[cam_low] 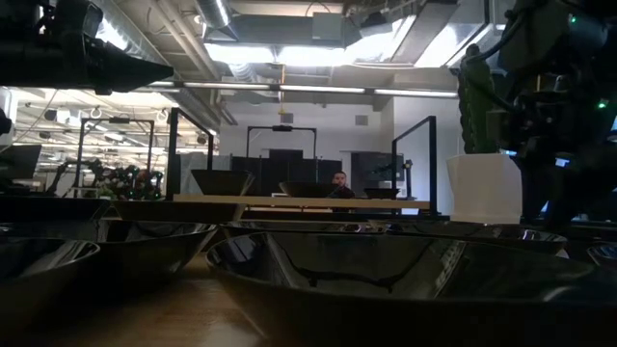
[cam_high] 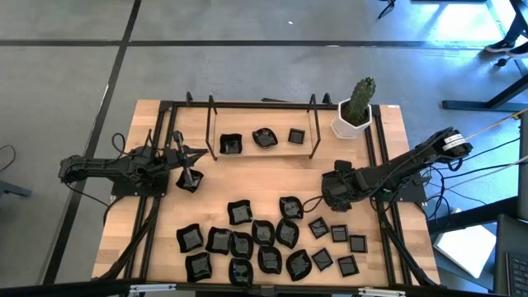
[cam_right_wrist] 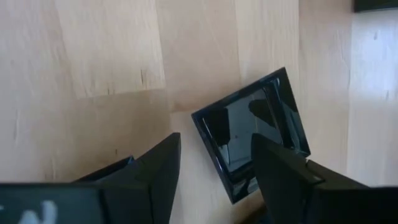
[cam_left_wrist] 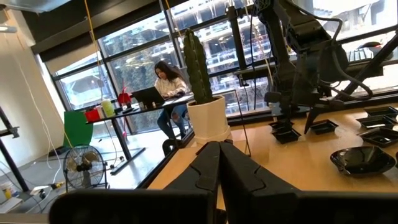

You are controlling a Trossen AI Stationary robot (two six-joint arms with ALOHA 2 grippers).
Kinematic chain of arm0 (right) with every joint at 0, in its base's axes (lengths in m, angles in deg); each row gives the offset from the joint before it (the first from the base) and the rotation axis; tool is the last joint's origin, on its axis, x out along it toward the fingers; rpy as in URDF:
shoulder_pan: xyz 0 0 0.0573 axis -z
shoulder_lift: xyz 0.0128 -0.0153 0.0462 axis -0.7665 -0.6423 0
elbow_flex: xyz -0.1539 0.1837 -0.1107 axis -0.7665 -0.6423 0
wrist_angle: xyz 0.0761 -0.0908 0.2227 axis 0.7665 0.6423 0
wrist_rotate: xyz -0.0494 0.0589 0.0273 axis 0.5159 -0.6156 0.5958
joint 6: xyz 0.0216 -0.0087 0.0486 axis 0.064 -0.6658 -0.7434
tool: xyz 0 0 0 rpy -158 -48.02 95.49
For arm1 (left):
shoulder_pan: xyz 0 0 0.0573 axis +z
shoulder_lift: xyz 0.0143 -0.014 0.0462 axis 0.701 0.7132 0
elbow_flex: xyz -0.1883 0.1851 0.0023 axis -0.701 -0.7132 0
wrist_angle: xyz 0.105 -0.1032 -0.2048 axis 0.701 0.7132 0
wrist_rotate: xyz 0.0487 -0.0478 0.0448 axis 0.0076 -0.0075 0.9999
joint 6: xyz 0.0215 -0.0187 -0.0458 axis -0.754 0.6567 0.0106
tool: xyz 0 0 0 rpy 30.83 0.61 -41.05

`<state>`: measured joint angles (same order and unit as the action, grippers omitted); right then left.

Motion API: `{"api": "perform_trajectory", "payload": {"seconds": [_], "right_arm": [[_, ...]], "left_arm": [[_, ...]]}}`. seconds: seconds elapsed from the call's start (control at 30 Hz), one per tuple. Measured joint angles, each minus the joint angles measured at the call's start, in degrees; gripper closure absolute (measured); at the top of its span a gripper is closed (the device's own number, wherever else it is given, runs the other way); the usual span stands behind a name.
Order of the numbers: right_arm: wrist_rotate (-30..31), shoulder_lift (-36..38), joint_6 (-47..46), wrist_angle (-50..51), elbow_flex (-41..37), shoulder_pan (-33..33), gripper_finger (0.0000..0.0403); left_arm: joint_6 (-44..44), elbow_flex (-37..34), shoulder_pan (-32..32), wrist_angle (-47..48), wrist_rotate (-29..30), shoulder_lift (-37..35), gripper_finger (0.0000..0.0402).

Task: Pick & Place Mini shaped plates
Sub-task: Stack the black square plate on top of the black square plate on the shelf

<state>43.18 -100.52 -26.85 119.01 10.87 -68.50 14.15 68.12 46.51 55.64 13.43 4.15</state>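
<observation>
Below, square plate (cam_right_wrist: 252,134) skewed (corner-first), right tool (cam_right_wrist: 214,171) spread

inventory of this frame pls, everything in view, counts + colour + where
mini shaped plates: about twenty loose, glossy black, on the near half of the table; three more on the raised shelf at the far side
small flat square plate: one, black, on bare wood, lying under the right gripper's spread fingers
cactus pot: one, white pot with green cactus, far right corner of the table
table: one, light wood with a black frame
people: two, one seated at a desk, both in the room behind
left gripper: shut, holding nothing, raised at the table's left side
right gripper: open, low over the square plate on the table's right side
</observation>
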Motion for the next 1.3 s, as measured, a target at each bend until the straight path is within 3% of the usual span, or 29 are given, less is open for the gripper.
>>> {"api": "perform_trajectory", "payload": {"seconds": [0.5,1.1,1.3], "right_arm": [[-1.0,0.0,0.8,-0.1,0.0,0.0,0.025],[0.8,-6.0,0.6,0.7,1.2,0.0,0.0255],[1.5,-6.1,0.5,0.8,1.7,0.2,0.0317]], "left_arm": [[0.0,0.0,0.0,0.0,0.0,0.0,0.0393],[0.0,0.0,0.0,0.0,0.0,0.0,0.0397],[0.0,0.0,0.0,0.0,0.0,0.0,0.0395]]}}
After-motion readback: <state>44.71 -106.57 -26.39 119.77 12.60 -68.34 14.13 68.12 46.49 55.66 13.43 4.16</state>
